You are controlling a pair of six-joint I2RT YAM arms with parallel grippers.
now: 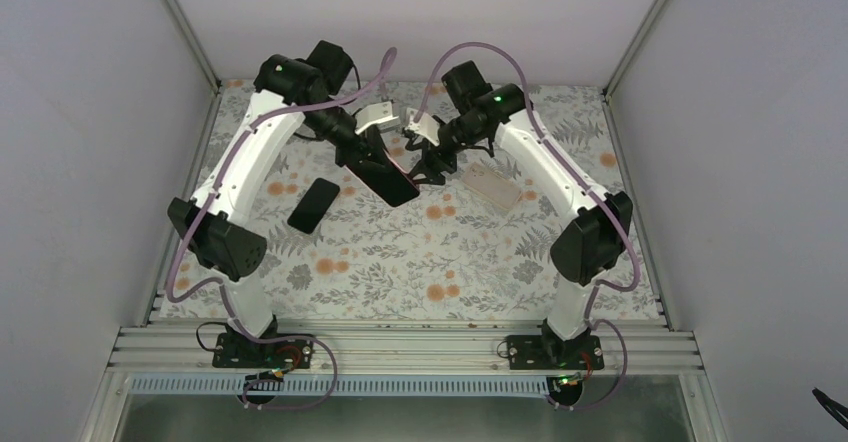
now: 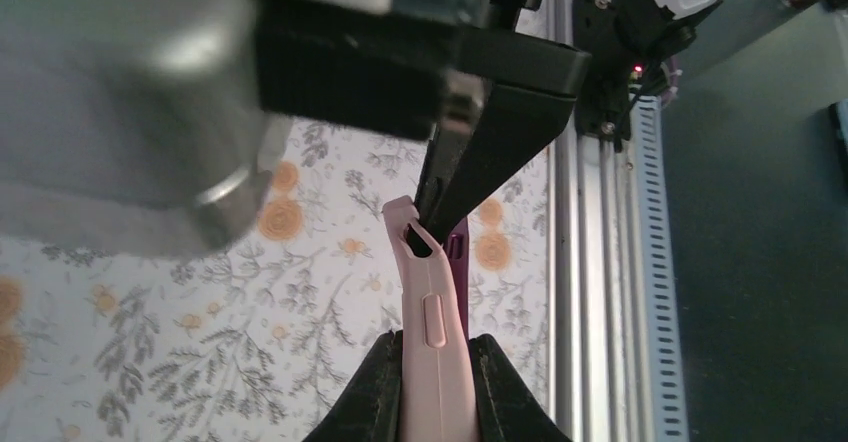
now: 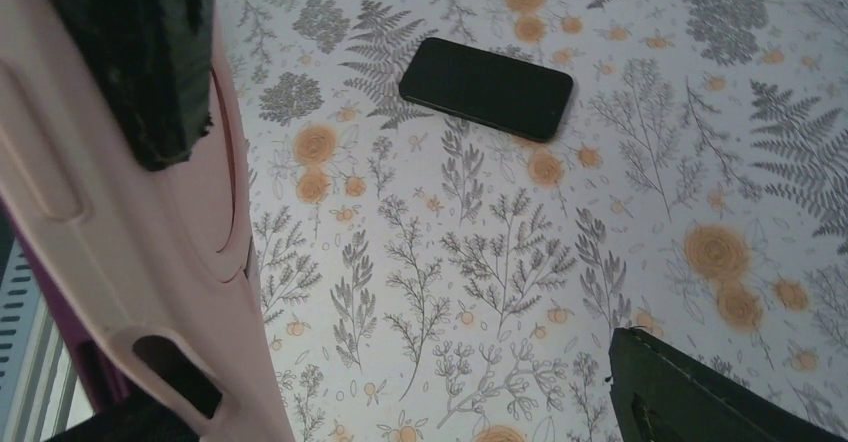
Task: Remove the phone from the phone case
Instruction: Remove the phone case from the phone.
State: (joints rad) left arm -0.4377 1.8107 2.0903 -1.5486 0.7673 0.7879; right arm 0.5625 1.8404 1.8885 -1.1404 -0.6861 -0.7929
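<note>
The pink phone case (image 2: 432, 307) stands on edge between my left gripper's (image 2: 435, 387) fingers, which are shut on it. The purple phone (image 2: 459, 262) shows as a thin strip behind the case's edge, still seated in it. In the top view the cased phone (image 1: 385, 174) hangs tilted above the table's middle. My right gripper (image 1: 432, 162) is open at the case's upper corner; one dark finger (image 2: 480, 152) presses into the corner cutout. From the right wrist the case (image 3: 120, 252) fills the left side, and the other finger (image 3: 700, 397) stands far off at the lower right.
A bare black phone (image 1: 314, 205) (image 3: 487, 87) lies flat on the floral table cover, left of the held case. A pale translucent case (image 1: 492, 187) lies to the right under the right arm. The aluminium rail (image 2: 600, 292) runs along the near edge.
</note>
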